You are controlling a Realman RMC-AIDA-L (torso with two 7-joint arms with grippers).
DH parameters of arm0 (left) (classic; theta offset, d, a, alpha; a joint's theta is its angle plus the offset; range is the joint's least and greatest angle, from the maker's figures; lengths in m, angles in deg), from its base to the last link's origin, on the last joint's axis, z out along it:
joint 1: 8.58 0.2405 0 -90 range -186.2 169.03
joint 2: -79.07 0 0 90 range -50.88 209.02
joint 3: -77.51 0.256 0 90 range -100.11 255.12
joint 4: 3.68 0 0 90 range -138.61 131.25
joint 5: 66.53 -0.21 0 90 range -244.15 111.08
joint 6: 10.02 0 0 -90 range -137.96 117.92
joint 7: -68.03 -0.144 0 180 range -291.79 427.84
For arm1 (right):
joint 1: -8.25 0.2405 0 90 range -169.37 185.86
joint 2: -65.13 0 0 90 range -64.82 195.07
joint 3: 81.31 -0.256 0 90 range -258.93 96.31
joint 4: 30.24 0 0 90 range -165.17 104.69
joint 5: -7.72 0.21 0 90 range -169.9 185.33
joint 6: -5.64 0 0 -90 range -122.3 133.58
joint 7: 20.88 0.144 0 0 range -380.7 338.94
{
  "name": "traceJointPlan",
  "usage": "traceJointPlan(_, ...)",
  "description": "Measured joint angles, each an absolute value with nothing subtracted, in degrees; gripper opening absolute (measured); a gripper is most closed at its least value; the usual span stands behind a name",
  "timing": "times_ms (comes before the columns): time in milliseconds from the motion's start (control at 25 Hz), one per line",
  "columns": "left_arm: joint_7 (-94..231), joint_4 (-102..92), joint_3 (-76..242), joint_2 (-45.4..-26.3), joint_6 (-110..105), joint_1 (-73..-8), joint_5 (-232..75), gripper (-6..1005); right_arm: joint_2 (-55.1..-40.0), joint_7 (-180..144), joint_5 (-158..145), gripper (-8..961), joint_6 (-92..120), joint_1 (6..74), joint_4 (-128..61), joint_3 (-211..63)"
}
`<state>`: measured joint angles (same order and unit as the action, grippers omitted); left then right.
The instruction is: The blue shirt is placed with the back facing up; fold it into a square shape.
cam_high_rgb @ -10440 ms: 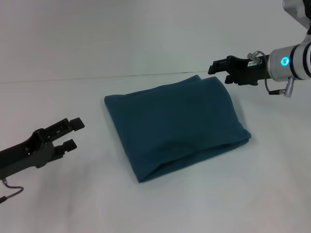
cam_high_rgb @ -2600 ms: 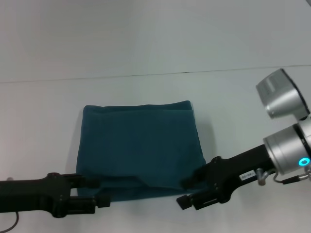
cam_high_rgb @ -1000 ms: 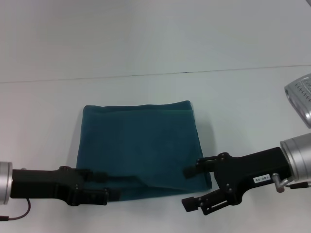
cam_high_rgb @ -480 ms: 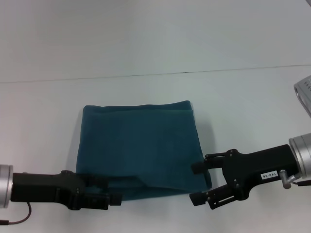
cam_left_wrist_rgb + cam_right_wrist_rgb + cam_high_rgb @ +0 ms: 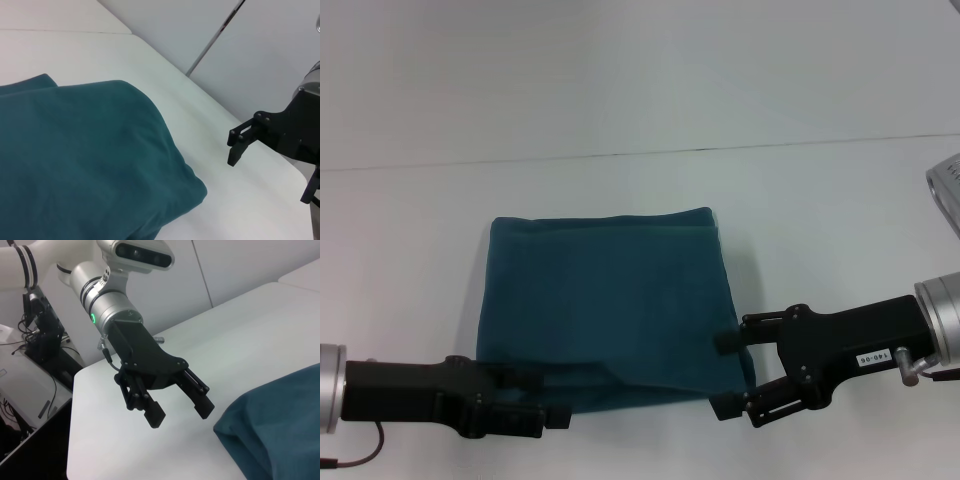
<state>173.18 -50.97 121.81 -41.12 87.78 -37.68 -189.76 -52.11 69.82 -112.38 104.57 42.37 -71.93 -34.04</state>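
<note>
Jaws spread, the right gripper [image 5: 731, 372] hovers just beside the near right corner of the blue shirt [image 5: 610, 300]. The left gripper [image 5: 548, 398], jaws also parted, sits at the near left corner. The shirt lies folded into a rough square on the white bench [image 5: 840, 230].

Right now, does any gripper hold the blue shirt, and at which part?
Nothing is held. The left gripper and the right gripper are both open, each beside a near corner of the folded blue shirt.
</note>
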Motion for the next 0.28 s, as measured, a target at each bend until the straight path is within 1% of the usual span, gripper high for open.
traceJointPlan(280,173.1,-51.0,121.8,-41.17,87.8,-37.7,-189.8,850,-52.12,69.8,-112.3,946,104.6,42.3,-71.9,-34.6)
